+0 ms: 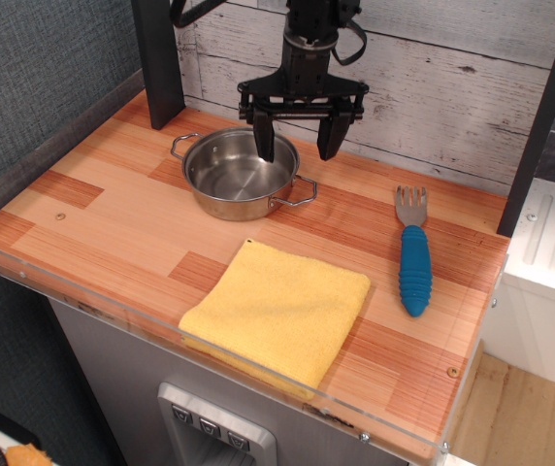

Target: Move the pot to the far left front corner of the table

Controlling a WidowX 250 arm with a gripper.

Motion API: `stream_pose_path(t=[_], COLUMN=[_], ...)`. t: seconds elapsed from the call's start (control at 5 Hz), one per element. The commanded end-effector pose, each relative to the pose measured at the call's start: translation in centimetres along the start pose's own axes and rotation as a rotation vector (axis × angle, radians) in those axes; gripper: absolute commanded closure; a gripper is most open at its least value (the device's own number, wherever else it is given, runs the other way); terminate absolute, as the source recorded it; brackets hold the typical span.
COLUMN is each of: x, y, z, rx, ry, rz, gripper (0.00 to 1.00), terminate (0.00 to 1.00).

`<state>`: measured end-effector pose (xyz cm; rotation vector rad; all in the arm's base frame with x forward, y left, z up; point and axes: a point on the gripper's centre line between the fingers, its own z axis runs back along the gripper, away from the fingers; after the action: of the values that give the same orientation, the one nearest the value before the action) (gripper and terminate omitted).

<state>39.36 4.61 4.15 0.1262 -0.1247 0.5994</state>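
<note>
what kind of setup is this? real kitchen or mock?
Probably a mock or toy kitchen station for robot trials, not a real one. A small wooden table with a clear rim sits before a whitewashed plank backdrop; it holds only a pot, a fork and a yellow cloth, with a gripper overhead.

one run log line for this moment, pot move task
phase: approach | gripper: open, above right rim of pot | pot: not grasped, back-centre of table | target corner: not reached

The black arm (309,39) reaches straight down from above, its gripper (297,146) pointing downward with both dark fingers (263,136) spread wide apart, holding nothing
</note>
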Motion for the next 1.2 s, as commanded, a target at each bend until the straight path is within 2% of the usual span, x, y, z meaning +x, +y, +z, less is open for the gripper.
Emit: stream_pose_path(t=[0.0, 0.4, 0.6, 0.8, 1.0], x=[-0.1, -0.3, -0.7, -1.0, -1.3], y=[0.8, 1.4, 1.6, 2.1, 3.0], z=[-0.1, -0.9, -0.6, -0.5, -0.1], rx=[-0.011, -0.012, -0.014, -0.035, 0.008], ry=[0.004, 0.044, 0.021, 0.002, -0.004], rz=[0.016, 0.003, -0.019, -0.061, -0.196], gripper=[0.00, 0.00, 1.00, 1.00, 1.00], terminate=[0.00, 0.00, 0.00, 0.00, 0.00])
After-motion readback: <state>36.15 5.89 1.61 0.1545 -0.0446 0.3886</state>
